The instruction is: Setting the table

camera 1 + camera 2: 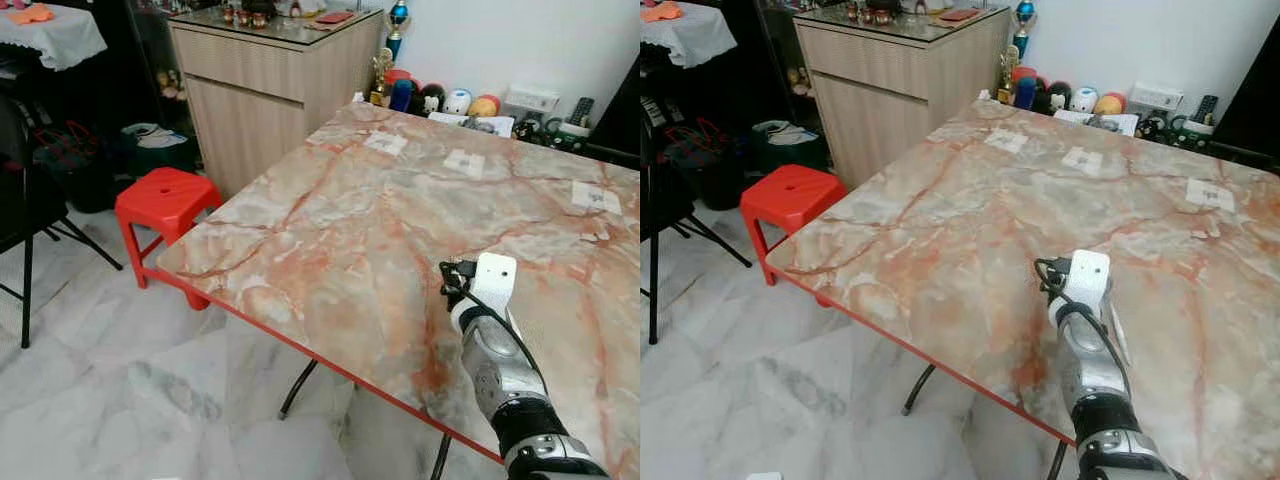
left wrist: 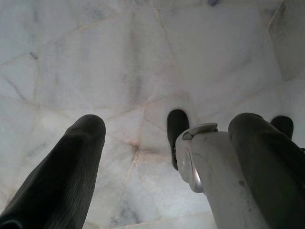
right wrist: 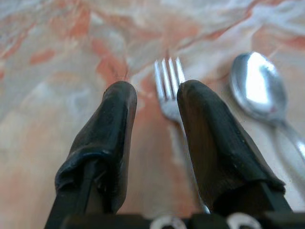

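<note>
Two pieces of cutlery lie on the marble table (image 1: 330, 210) beneath the right gripper (image 3: 155, 102): a fork (image 3: 167, 86) and, just beside it, a spoon (image 3: 257, 88). From the wrist view, the fork's long axis runs along the line of the gripper's fingers, tines pointing away from the wrist, handle passing back under the finger on the spoon's side. The spoon lies roughly parallel, bowl up and at the far end, its handle trailing back toward the wrist. The two do not touch.

Taking the table as landmark, left to right: a dark chair (image 1: 25, 200) stands well off its left edge, then a red plastic stool (image 1: 165, 205) near its left corner, then a wooden cabinet (image 1: 270, 75) beyond its far left corner. Small white paper slips (image 1: 465, 162) rest on its far half, and a row of round toys (image 1: 445, 100) sits past its far edge. The right arm reaches over the near right part of the tabletop.

The right gripper's fingers are spread, flanking the fork without gripping it. The left gripper (image 2: 167, 138) hangs over the pale marble floor (image 2: 119, 62), fingers apart and holding nothing.
</note>
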Robot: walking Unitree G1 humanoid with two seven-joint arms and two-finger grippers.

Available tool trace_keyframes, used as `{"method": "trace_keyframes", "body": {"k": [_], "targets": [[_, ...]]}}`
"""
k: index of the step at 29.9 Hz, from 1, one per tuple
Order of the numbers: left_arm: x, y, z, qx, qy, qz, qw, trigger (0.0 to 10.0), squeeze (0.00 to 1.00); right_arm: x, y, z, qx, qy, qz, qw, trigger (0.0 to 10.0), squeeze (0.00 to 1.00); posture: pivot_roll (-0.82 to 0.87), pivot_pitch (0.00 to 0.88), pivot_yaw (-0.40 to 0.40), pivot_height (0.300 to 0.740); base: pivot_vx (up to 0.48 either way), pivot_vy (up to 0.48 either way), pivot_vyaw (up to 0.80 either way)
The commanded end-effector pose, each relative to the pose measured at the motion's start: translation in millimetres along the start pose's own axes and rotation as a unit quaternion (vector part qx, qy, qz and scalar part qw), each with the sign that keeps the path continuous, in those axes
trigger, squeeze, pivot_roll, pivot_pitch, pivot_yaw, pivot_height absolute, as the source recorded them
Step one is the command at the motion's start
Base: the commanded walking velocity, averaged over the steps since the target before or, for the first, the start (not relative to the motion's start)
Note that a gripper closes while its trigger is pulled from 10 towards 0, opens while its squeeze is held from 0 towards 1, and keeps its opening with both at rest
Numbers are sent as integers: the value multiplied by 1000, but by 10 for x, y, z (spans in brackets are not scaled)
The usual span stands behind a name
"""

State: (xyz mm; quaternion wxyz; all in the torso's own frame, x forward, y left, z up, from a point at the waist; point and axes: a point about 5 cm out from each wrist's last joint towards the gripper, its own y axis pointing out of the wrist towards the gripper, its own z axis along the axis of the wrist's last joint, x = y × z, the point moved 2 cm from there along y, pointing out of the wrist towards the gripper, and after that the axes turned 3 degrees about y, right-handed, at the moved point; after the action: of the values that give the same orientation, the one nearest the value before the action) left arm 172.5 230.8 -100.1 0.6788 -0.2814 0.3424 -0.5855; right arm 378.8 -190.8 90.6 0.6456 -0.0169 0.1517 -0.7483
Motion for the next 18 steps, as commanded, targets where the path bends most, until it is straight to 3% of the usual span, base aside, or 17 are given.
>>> {"method": "trace_keyframes", "body": {"k": [1,6,18], "targets": [[-19,-9,-44,-10,2,0,1000,10000,0,35,-12,-26,-12,-3,4,1000,10000,0,15,99,-18,740,0,0,0],[-14,-8,-42,-10,6,-3,1000,10000,0,88,-23,-84,-27,-11,-3,1000,10000,0,17,101,-18,740,0,0,0],[-14,-10,-48,-10,10,-3,1000,10000,0,181,-34,55,-1,4,-25,1000,10000,0,17,105,-17,740,0,0,0]]}}
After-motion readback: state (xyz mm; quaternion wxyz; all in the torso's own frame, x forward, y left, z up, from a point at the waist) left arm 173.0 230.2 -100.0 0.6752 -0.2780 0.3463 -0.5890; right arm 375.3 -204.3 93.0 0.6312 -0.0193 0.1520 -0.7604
